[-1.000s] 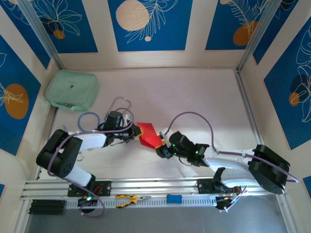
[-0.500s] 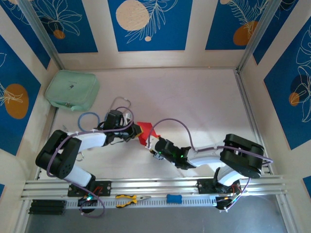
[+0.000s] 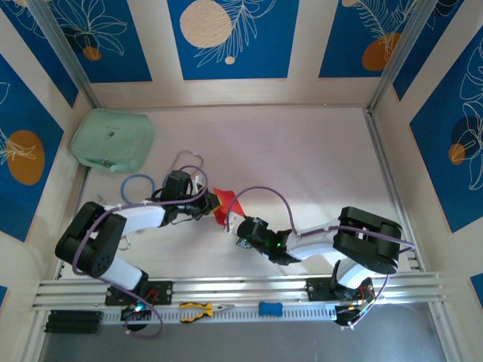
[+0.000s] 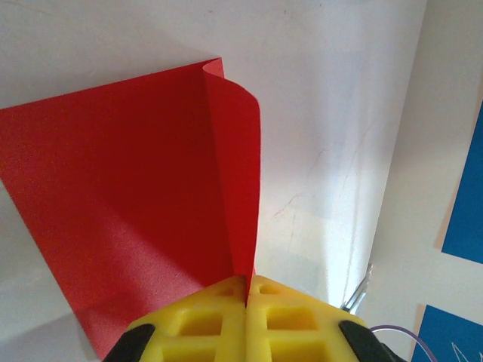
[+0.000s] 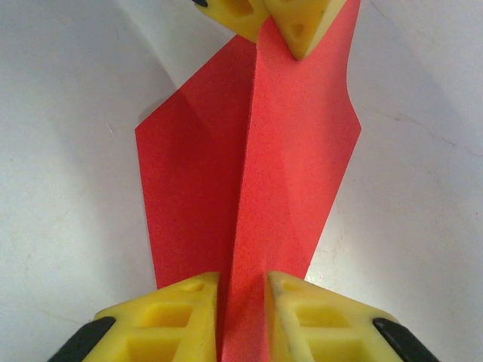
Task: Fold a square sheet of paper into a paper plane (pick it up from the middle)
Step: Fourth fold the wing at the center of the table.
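Note:
The square sheet of paper (image 3: 223, 209) is bright red and lies near the middle of the table, bent up along a centre fold (image 5: 260, 188). My left gripper (image 3: 214, 202) is shut on the paper's left end, and its yellow fingertips (image 4: 247, 283) pinch the raised flap (image 4: 234, 173). From the opposite end, my right gripper (image 3: 232, 224) straddles the raised fold. Its yellow fingers (image 5: 173, 309) stand a narrow gap apart with the red ridge between them. The left gripper's fingertips (image 5: 298, 26) show at the top of the right wrist view.
A mint-green pouch (image 3: 112, 140) sits at the back left, with a blue ring (image 3: 138, 184) just in front of it. Pliers (image 3: 204, 309) and a small blue block (image 3: 269, 308) lie on the aluminium rail (image 3: 241, 288) at the near edge. Walls close in three sides.
My right arm has swung left onto the paper's near end and its jaws have narrowed round the fold. The left gripper has stayed shut in place.

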You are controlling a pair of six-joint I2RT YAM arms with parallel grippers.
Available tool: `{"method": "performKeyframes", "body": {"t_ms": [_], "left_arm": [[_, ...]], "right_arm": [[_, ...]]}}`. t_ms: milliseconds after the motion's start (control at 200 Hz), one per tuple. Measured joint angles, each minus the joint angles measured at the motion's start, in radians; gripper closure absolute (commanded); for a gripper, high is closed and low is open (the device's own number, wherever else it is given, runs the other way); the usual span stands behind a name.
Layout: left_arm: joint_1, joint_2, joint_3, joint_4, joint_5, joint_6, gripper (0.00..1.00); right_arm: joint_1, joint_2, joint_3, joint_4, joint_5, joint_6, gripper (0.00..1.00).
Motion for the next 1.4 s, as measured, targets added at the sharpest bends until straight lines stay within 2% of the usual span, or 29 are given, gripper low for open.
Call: {"method": "performKeyframes", "body": {"t_ms": [455, 925, 1240, 1400], "left_arm": [[0.0, 0.0, 0.0, -0.011, 0.0, 0.0, 0.94], [0.0, 0.0, 0.0, -0.019, 0.0, 0.0, 0.94], [0.0, 0.0, 0.0, -0.02, 0.0, 0.0, 0.93], [0.0, 0.0, 0.001, -0.024, 0.0, 0.005, 0.89]], "right_arm": [[-0.012, 0.0, 0.0, -0.011, -0.016, 0.064, 0.8], [-0.03, 0.001, 0.006, -0.015, -0.039, 0.091, 0.77], [-0.035, 0.001, 0.011, -0.016, -0.047, 0.106, 0.86], [-0.038, 0.001, 0.011, -0.019, -0.056, 0.119, 0.88]]}}
